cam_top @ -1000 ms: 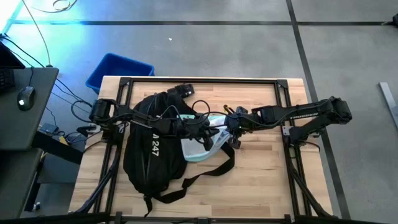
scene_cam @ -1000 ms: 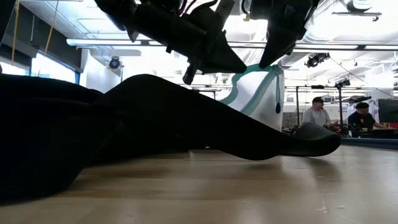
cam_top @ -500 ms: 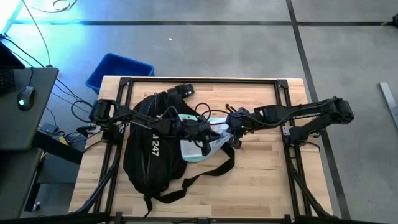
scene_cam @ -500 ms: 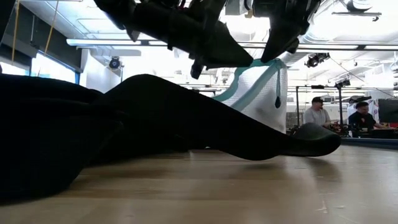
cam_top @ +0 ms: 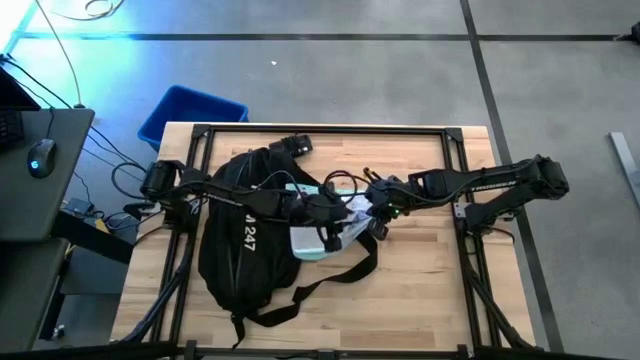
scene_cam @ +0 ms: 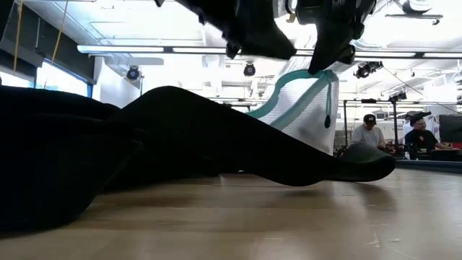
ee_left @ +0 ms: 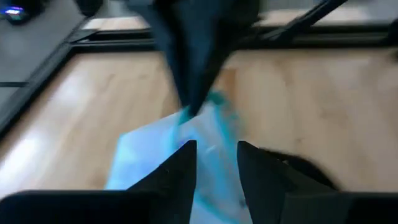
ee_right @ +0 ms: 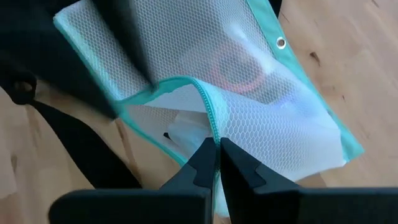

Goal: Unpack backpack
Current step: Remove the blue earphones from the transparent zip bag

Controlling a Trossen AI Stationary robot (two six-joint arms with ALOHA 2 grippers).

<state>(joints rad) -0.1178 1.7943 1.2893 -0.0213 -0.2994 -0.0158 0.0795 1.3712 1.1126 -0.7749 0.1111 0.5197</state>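
The right gripper pinches the teal edge of a white mesh pouch. The left gripper, slightly open, sits over it beside the backpack. Bare table lies past them.

1. This is a robotics lab or workshop: grey concrete floor with dark lines, and a light wooden table in a black metal frame.
2. Behind, long ceiling lights and two seated people.

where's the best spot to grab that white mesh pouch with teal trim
Grip the white mesh pouch by its teal zipper edge, coming from above. That seam stands up as a ridge, and the right gripper is pinched on it there; the mesh panels are slack.
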